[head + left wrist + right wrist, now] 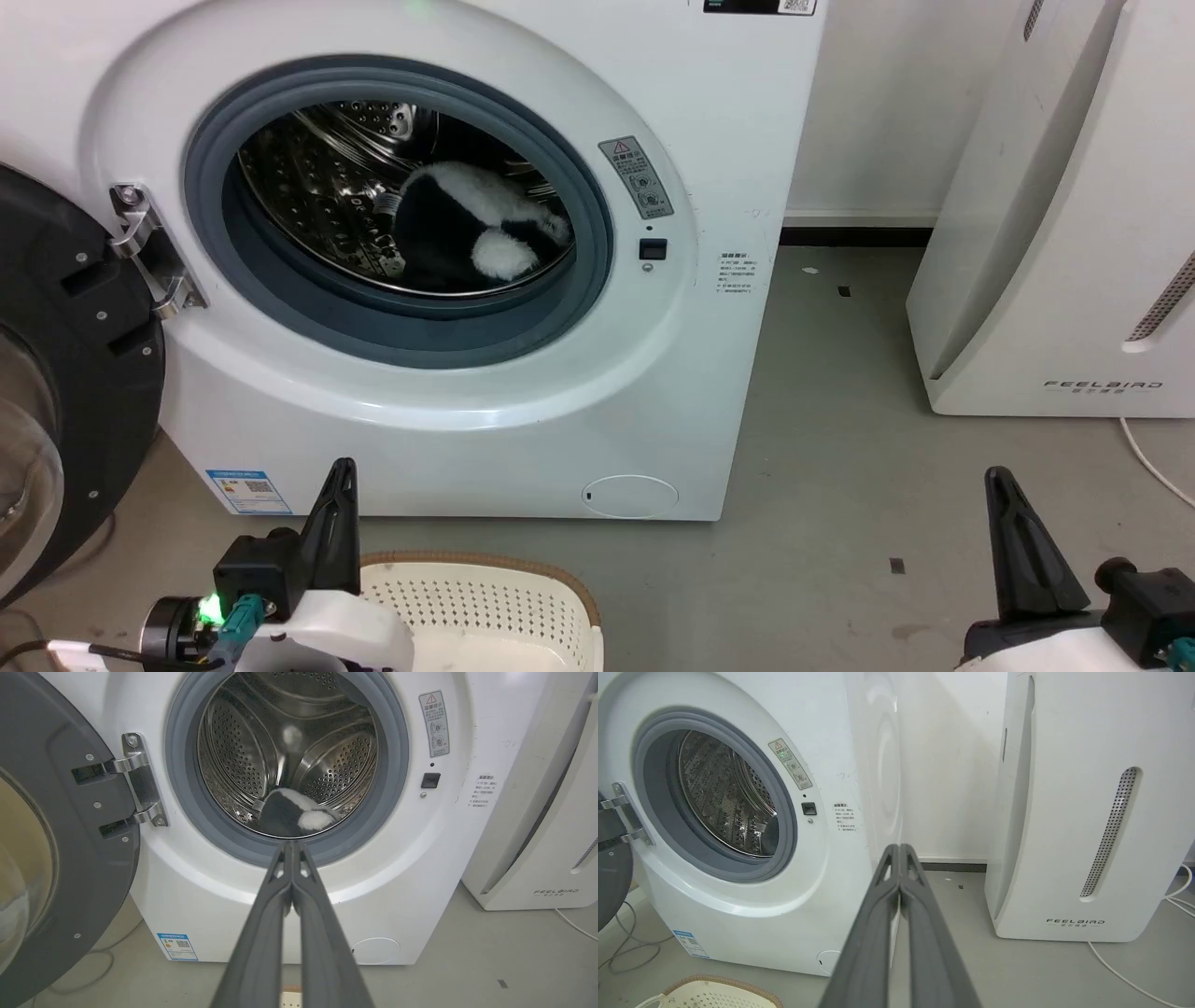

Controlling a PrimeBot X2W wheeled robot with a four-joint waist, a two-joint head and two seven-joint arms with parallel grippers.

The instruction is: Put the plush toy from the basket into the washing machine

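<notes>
The black-and-white plush toy (471, 233) lies inside the steel drum of the white washing machine (485, 411), near the front of the porthole; the left wrist view also has the plush toy (296, 814) low in the drum. The dark round door (56, 373) hangs open at the left. The cream basket (485, 597) stands on the floor in front of the machine, its brown rim just showing. My left gripper (344, 467) is shut with nothing in it, above the basket's left corner. My right gripper (997, 476) is shut and holds nothing, over the floor at lower right.
A white FEELBIRD appliance (1055, 233) stands to the right of the washer, with a strip of grey floor (840, 439) between them. A white cable (1153, 462) runs along the floor at far right. Thin cables (626, 947) lie under the open door.
</notes>
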